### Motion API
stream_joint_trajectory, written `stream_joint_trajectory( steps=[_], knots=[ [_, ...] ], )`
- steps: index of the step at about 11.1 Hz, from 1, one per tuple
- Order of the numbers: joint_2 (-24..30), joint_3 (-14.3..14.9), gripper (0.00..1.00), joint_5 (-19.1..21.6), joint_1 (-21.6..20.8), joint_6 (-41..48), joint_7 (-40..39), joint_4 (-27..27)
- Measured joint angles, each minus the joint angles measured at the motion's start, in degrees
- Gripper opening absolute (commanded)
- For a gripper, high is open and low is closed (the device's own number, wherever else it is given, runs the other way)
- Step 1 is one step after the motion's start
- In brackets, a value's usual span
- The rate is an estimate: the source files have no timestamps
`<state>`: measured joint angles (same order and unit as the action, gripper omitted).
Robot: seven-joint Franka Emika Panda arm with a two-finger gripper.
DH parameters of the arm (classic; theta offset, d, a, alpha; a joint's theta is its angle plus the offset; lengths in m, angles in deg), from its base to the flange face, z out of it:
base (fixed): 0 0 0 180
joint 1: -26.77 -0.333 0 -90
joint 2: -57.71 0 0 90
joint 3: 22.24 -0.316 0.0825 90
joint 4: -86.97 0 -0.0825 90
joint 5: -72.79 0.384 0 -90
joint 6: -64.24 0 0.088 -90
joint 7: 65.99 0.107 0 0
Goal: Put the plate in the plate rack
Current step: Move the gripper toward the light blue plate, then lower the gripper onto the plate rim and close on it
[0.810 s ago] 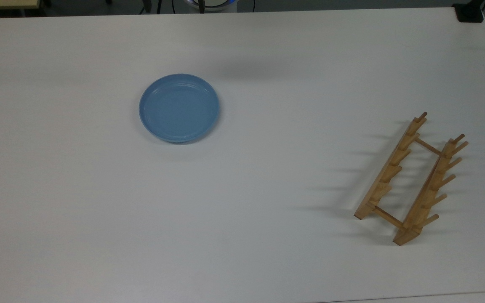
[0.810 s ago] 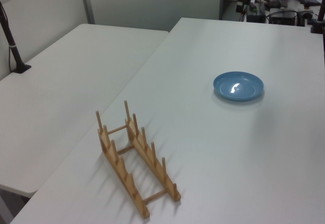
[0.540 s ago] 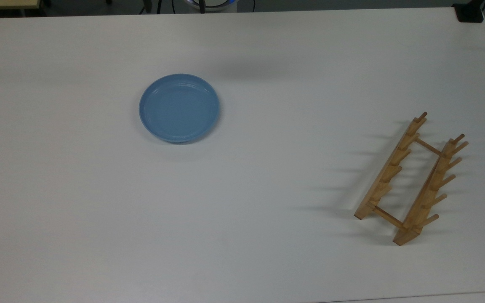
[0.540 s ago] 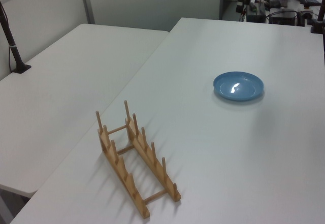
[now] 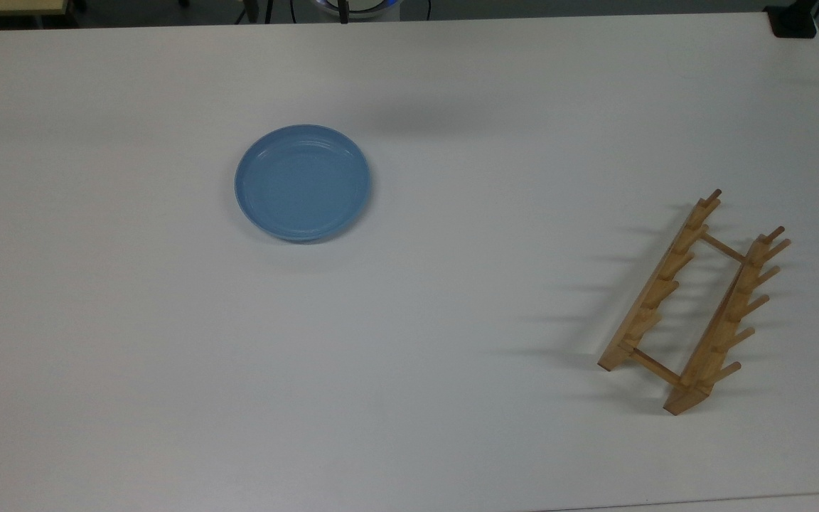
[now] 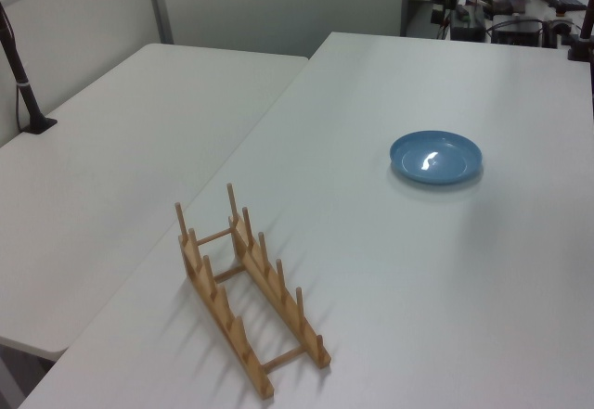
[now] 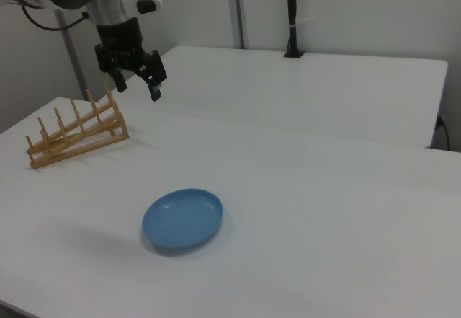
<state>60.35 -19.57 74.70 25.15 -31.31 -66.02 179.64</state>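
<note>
A round, shallow light-blue plate (image 5: 303, 183) lies flat and right way up on a wide white desk (image 5: 409, 370), its raised rim facing up. In the top view it sits left of centre, toward the far edge. In the left view the plate (image 6: 435, 158) is on the right and farther back, with a bright glint on its inner floor. In the right view the plate (image 7: 182, 219) is near the front, a little left of centre.

The plate rack (image 5: 694, 302) is a small light-brown wooden frame: two parallel rails, each with a row of upright pegs, joined by thin crossbars near each end. It stands on the desk well apart from the plate, at the top view's right. Its long axis runs on a diagonal there, from near-left to far-right, and its slots hold nothing. In the left view the plate rack (image 6: 249, 290) is near the front left, its long axis running from far-left to near-right. In the right view the plate rack (image 7: 76, 135) sits at the far left.

In the right view the robot's black pincer (image 7: 136, 82) hangs in the air above the desk, just right of the rack and well apart from the plate. Its two fingers (image 7: 153, 78) point downward and are spread apart, holding nothing.

A second white desk (image 6: 121, 177) adjoins the first.
</note>
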Motion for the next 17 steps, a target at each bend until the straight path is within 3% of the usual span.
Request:
stream_joint_trajectory(
  steps=[4, 5, 8, 10, 12, 14, 17],
  knots=[
    [0.0, 0.22, 1.0, 0.0, 0.15, 0.0, -1.39, 0.0],
    [0.0, 0.24, 1.0, -0.13, 0.22, 0.0, -3.87, 0.0],
    [-0.07, 0.38, 1.0, -3.07, 3.22, 0.95, -20.87, 0.23],
    [-0.38, 0.71, 0.99, -5.78, 5.4, 1.55, -24.67, 1.21],
    [-1.78, 2.85, 0.96, -8.61, 6.07, 0.83, -25.73, 4.01],
    [-5.96, 5.82, 0.95, -9.15, 6.2, -5.85, -25.82, 7.11],
    [-11.58, 6.72, 0.95, -9.14, 6.7, -16.76, -24.15, 12.99]
  ],
)
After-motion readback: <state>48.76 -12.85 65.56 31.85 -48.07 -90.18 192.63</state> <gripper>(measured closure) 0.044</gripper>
